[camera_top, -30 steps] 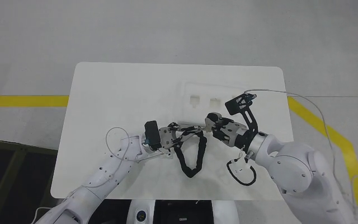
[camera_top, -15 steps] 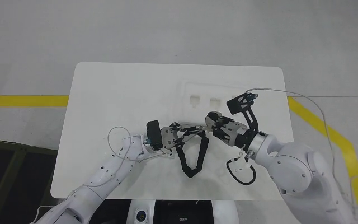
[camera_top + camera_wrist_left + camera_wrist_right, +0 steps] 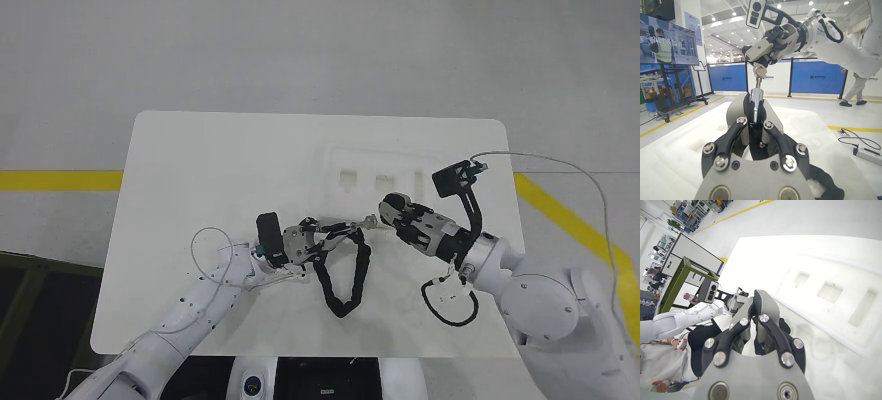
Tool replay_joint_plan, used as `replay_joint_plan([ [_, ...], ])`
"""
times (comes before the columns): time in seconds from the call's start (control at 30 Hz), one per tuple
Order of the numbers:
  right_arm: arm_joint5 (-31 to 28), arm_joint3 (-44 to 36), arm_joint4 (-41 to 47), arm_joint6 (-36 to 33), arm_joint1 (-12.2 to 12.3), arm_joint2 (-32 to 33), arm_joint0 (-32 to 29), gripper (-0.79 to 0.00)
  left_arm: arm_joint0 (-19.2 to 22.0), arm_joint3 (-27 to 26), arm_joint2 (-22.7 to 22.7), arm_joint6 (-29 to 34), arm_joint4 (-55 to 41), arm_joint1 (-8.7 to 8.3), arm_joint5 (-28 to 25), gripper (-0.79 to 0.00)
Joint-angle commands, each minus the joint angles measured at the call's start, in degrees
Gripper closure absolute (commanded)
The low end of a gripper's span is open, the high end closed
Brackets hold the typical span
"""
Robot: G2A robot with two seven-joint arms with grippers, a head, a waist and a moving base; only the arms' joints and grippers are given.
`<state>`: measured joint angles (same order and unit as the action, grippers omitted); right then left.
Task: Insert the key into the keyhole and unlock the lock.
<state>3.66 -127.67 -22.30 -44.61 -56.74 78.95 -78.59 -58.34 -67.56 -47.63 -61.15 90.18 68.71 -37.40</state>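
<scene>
My left gripper [image 3: 328, 240] [image 3: 754, 108] is shut on the lock [image 3: 345, 236] [image 3: 756, 101], a chrome cylinder whose black cable [image 3: 340, 290] loops down onto the table. The cylinder's free end points at my right gripper [image 3: 384, 214] [image 3: 758, 63]. That gripper is shut but empty, just beside the silver key's head. The key's blade meets the end of the cylinder and looks seated in the keyhole. In the right wrist view the right gripper [image 3: 754, 301] has its fingers pressed together, and they hide the key.
A white foam tray [image 3: 390, 165] [image 3: 829, 306] with square pockets lies on the white table [image 3: 200, 180] just behind the grippers. A thin white cable [image 3: 205, 240] curls off the left arm. A person's hand shows at one edge of the right wrist view.
My right arm has shifted to the right and its wrist has turned, with the key still at the lock's end. The left gripper and the lock have hardly moved.
</scene>
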Motion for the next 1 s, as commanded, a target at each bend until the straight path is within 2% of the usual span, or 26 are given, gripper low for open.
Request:
replay_joint_plan([
  [0.0, -0.2, -0.2, 0.5, -1.4, 0.1, 1.0, -0.5, 0.0, -0.1, 0.1, -0.1, 0.0, -0.2, 0.02, -0.1, 0.0],
  [0.13, -0.9, -0.7, 2.3, -4.4, 0.4, 2.5, -0.9, 0.0, -0.2, 0.3, 0.0, 0.1, -0.2, 0.07, -0.2, 0.0],
  [0.27, -4.4, -1.8, 0.7, -4.4, 0.5, 2.7, -0.9, 0.0, -0.2, 0.4, 0.0, 0.0, -0.7, 0.17, -0.5, 0.0],
  [0.5, -11.0, 0.8, 2.6, 4.2, 0.0, 0.5, -3.0, 0.0, -0.3, 0.2, 0.0, 0.1, -2.3, 0.44, -1.2, 0.0],
  [0.73, -12.7, 1.1, -2.1, 12.0, -0.4, -1.1, -4.5, 0.0, -0.5, 0.3, 0.0, 0.4, -3.0, 0.6, -1.5, 0.0],
  [0.97, -12.7, 1.2, -1.1, 13.1, -0.4, 0.6, -5.4, 0.0, -0.7, 0.6, -0.2, 0.2, -3.4, 0.68, -1.8, 0.0],
])
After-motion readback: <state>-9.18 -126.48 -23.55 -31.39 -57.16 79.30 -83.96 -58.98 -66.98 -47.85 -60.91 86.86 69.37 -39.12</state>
